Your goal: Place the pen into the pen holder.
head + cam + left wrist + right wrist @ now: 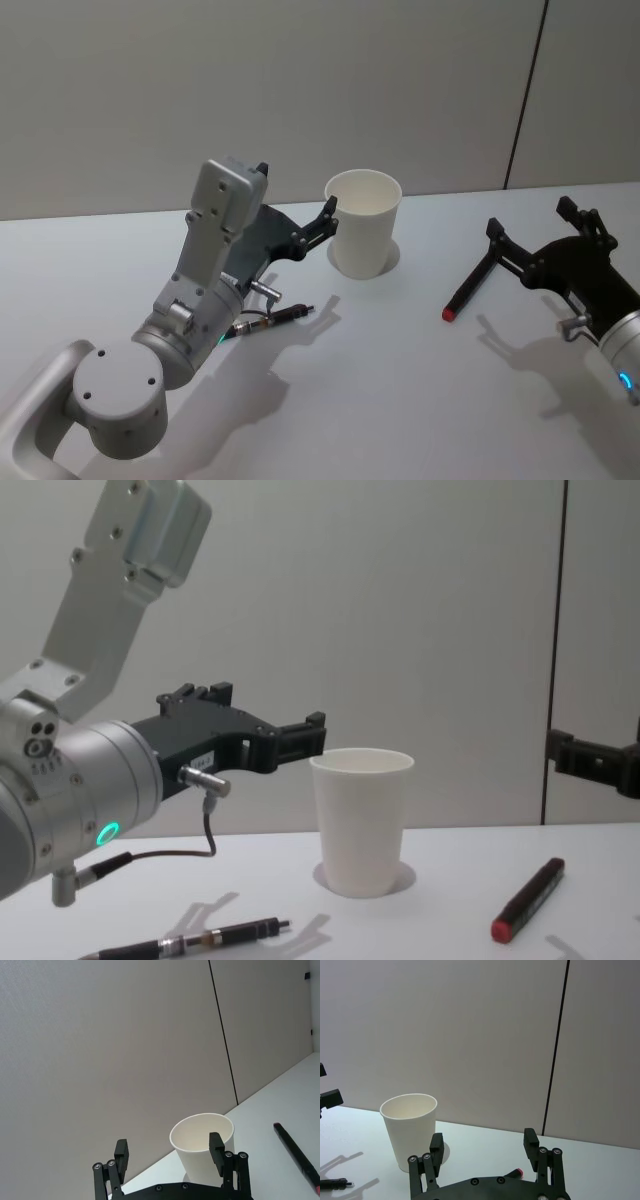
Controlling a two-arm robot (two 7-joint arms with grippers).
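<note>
The pen holder [362,235], a plain white paper cup, stands upright at the table's middle back [362,820]. A thick black pen with a red end [468,288] lies on the table to its right [528,898]. A slim black pen with metal bands [277,317] lies to the cup's left front [205,942]. My left gripper [296,190] hovers open just left of the cup's rim, holding nothing [169,1152]. Open and empty, my right gripper [530,217] hangs just above the far end of the red-ended pen [483,1145].
The white table [400,400] runs back to a grey wall [300,80] with a dark vertical seam. The left arm's cable [205,830] loops down near the slim pen.
</note>
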